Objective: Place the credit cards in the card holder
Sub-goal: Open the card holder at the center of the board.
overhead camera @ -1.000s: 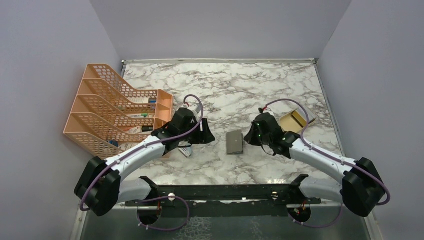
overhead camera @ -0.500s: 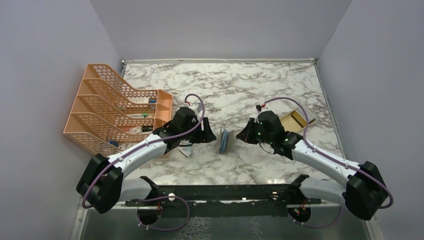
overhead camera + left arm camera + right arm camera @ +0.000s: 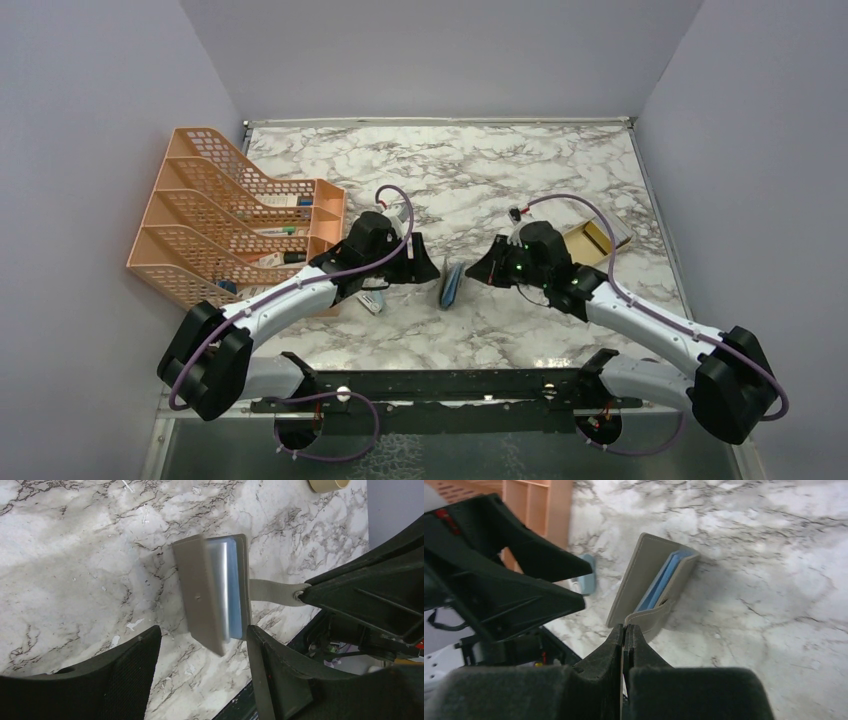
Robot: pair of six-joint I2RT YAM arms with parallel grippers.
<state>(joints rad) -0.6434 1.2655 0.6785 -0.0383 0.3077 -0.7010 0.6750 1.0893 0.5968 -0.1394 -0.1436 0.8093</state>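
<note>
Between the two grippers, near the table's middle, stands one card holder [image 3: 452, 285], partly open. One orange mesh rack [image 3: 215, 215] sits at the left edge. One shallow tan tray [image 3: 588, 240] lies at the right, half hidden behind the right arm; whether cards lie in it cannot be told. One small pale blue object [image 3: 372, 300] rests just beside the left arm.

The holder's long axis runs roughly from the arms' bases toward the back wall. Its grey flap is raised, and the light blue lining faces the right arm.

The right gripper [image 3: 478, 272] is pinched tight on the holder's grey snap tab [image 3: 270, 591]. The left gripper [image 3: 428, 270] has its jaws spread, both to the left of the holder; contact cannot be told.

The table [image 3: 480, 170] is white marble pattern with grey-brown veins. Plain pale lilac walls [image 3: 440, 50] enclose three sides.
</note>
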